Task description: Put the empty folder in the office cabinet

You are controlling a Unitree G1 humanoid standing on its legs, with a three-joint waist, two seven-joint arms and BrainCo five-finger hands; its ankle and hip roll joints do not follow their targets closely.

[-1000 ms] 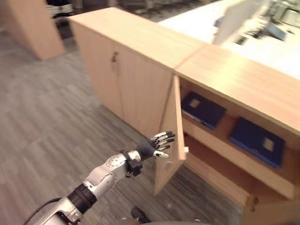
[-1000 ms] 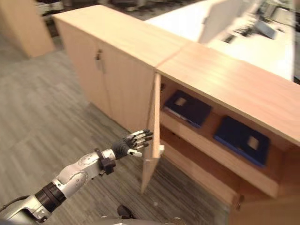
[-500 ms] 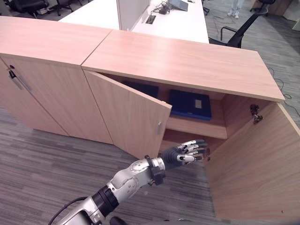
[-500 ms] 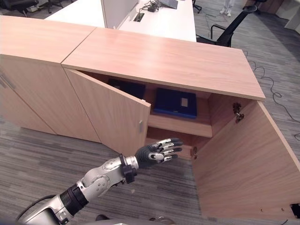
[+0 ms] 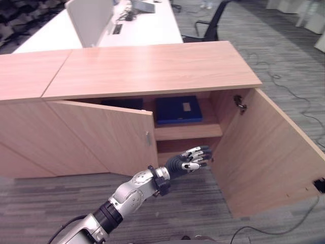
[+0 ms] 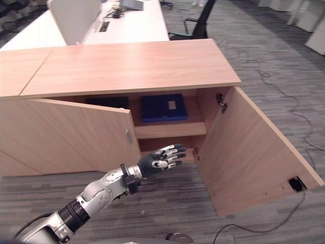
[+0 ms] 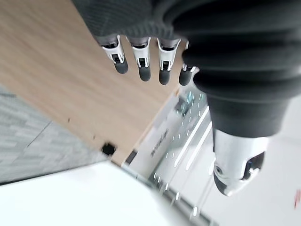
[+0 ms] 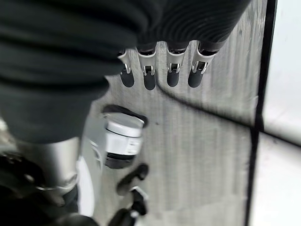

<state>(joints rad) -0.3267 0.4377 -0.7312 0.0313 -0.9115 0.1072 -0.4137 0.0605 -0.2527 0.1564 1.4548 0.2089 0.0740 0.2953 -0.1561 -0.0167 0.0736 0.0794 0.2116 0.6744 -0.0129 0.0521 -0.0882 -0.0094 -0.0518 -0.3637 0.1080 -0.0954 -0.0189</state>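
Observation:
The office cabinet of light wood stands with both doors open. A blue folder lies flat on its upper shelf, and a darker one beside it is partly hidden by the left door. My left hand is stretched out in front of the lower compartment, between the two doors, open and holding nothing. In the left wrist view its fingers point at a wooden door panel. In the right wrist view my right hand hangs over the grey floor, fingers relaxed and empty.
The right door swings far out over the grey carpet. A second, closed cabinet joins on the left. Behind stand a white desk with a divider and a black office chair.
The camera has swung round, so the cabinet now faces me squarely. My left hand stays outstretched and open, now before the gap between the doors instead of at the left door's edge.

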